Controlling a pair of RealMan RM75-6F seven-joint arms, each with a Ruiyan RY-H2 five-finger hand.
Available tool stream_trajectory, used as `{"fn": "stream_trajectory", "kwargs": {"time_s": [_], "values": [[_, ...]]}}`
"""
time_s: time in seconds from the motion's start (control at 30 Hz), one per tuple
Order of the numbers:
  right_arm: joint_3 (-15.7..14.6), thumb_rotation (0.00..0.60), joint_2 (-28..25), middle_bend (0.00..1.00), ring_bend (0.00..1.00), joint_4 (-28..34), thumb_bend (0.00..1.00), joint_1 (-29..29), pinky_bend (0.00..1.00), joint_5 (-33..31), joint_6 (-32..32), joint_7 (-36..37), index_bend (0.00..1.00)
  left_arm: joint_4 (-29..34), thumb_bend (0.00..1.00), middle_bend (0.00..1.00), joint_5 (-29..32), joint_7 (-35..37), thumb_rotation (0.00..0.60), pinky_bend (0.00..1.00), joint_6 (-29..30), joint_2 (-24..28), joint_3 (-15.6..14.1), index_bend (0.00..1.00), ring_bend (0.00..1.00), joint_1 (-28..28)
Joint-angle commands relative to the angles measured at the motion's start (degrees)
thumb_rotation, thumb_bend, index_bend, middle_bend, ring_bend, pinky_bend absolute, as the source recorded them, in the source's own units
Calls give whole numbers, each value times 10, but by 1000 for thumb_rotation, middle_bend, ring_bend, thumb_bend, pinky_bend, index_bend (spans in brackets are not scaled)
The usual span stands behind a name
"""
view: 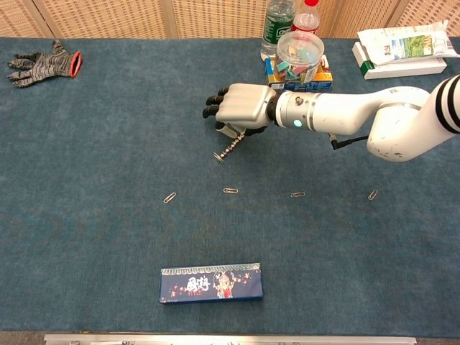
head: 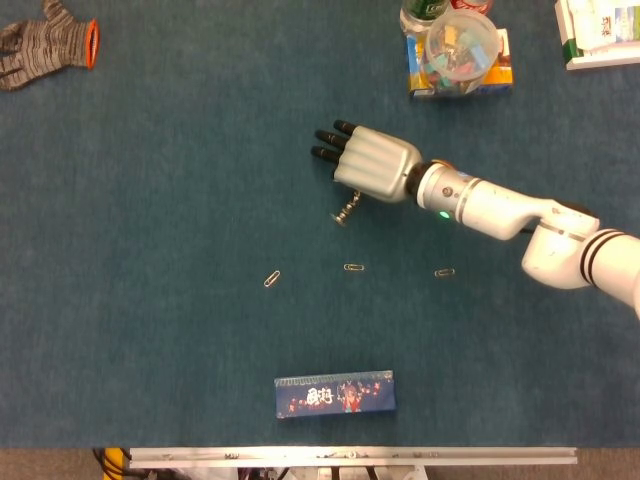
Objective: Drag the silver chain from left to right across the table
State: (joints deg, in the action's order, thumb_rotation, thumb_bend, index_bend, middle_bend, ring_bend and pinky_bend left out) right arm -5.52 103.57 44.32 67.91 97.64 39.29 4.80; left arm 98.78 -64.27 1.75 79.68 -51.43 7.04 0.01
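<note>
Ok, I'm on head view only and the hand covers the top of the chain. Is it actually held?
Observer: Yes. From the chest view, the silver chain runs up under the right hand, whose fingers hold its upper end. The free end trails down to the table.
Operator: Anything to the right that I can't see from above?
Observer: One paper clip lies on the table below the right arm. The arm hides it from the head view.
</note>
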Motion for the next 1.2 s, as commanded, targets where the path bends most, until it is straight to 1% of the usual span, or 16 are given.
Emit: {"fn": "stream_trajectory", "kwargs": {"time_s": [0.03,0.23,0.37,0.6,0.77,0.8,0.87,0.97,1.07,1.2], "values": [[-4,600,1,123,22,-3,1000,-1,141,2,0,5,522,1,125,184,0,-1,600,7,-1,1,0,521,56,-1],[-14,600,-16,123,22,15,1000,-10,141,8,12,8,522,-1,124,185,0,0,600,7,-2,0,0,521,55,-1],[-11,600,-39,124,22,42,1000,-19,141,8,35,0,522,-1,125,185,-2,-1,600,7,-2,0,-1,521,56,-1],[19,600,-82,123,22,118,1000,-42,141,-18,73,-47,508,2,125,184,-6,-1,600,7,1,0,-2,521,56,-1],[52,600,-99,123,22,183,991,-83,140,-69,102,-110,508,4,125,185,-12,2,600,7,4,2,-3,521,55,1],[57,600,-102,124,22,197,973,-91,140,-81,105,-123,508,4,125,185,-13,4,600,7,4,3,-4,521,55,1],[69,600,-109,130,22,230,881,-109,142,-107,113,-152,508,6,124,185,-18,7,600,7,6,4,-4,521,56,2],[82,600,-117,139,22,274,771,-131,144,-143,124,-197,508,6,125,185,-24,12,600,7,5,6,-7,521,56,3],[95,600,-120,142,22,312,681,-155,144,-183,142,-245,508,7,125,185,-31,19,600,7,5,8,-9,521,56,4],[109,600,-115,146,22,343,598,-178,143,-227,164,-296,508,10,125,185,-38,24,600,7,8,10,-10,521,55,5]]}}
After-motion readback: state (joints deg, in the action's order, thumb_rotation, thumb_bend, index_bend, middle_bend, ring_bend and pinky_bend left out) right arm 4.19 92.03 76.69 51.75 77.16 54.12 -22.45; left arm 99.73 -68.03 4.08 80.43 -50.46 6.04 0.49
